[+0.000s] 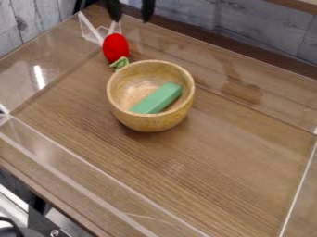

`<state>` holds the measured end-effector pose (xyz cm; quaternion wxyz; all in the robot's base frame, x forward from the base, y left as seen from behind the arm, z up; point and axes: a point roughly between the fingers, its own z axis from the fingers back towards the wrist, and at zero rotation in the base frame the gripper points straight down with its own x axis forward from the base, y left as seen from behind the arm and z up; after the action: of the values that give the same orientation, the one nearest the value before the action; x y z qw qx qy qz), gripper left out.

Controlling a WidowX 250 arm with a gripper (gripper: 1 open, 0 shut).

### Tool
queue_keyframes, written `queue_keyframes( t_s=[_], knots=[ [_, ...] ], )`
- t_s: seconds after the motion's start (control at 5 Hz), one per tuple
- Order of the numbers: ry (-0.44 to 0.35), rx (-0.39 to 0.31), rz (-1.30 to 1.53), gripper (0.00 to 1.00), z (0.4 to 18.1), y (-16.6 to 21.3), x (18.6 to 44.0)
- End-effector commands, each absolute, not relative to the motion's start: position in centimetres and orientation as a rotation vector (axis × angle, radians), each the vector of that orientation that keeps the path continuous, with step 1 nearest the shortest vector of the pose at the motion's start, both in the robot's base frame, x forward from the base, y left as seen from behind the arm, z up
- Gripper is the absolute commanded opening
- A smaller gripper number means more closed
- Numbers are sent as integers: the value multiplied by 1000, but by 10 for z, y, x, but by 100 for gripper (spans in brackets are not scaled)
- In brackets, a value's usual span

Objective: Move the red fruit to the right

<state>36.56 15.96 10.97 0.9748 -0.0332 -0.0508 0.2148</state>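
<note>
The red fruit [115,45] lies on the wooden table near the back left, its green leafy end [119,62] pointing toward the bowl. It rests just beyond the bowl's rim. My gripper [130,8] hangs above and slightly behind the fruit at the top edge of the picture, pointing down. Its two dark fingers [113,10] stand apart with nothing between them, and most of the hand is cut off by the frame.
A wooden bowl [124,113] holding a flat green block [158,98] sits just in front of the fruit. Clear plastic walls [37,79] ring the table [235,157]. Bare wood stretches to the right of the bowl.
</note>
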Motion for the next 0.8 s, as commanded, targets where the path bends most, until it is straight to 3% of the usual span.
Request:
queue_keyframes(
  t_s=[0.0, 0.2, 0.4, 0.6],
  knots=[
    [-178, -19, 492, 100, 119, 180, 375],
    [-161, 6, 515, 100, 102, 189, 370],
    [-170, 1, 525, 0, 109, 191, 369],
    [-187, -14, 521, 0, 128, 190, 370]
  ],
)
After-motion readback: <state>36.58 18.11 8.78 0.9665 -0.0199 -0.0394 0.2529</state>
